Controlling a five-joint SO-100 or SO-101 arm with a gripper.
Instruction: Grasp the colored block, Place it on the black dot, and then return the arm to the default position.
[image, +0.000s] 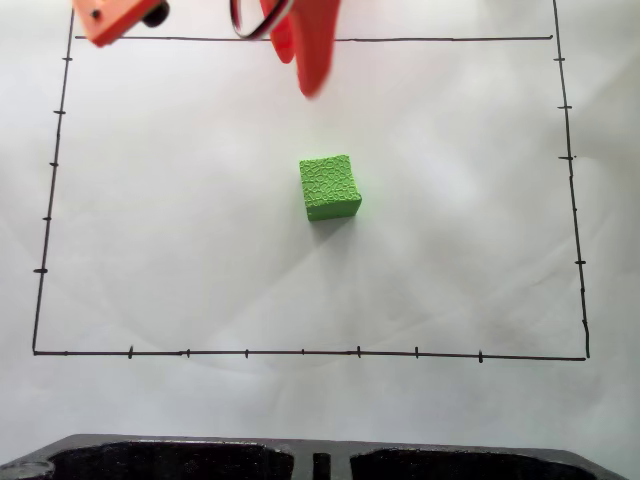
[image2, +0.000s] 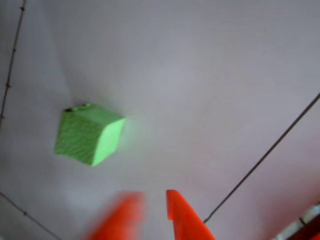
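The colored block (image: 329, 187) is a bright green crackled cube resting on white paper near the middle of the ruled rectangle. In the wrist view the colored block (image2: 89, 134) lies at left, and a dark sliver of the black dot (image2: 76, 107) peeks out at its upper edge. The orange arm (image: 115, 20) hangs at the top of the fixed view, well away from the cube. Its gripper (image: 311, 85) points down toward the paper. In the wrist view the gripper (image2: 150, 202) shows two orange fingertips with a narrow gap and nothing between them; the left tip is blurred.
Thin black ruled lines (image: 300, 352) with tick marks frame the paper on all sides. A black moulded object (image: 180, 462) runs along the bottom edge of the fixed view. White paper surrounds the cube on all sides.
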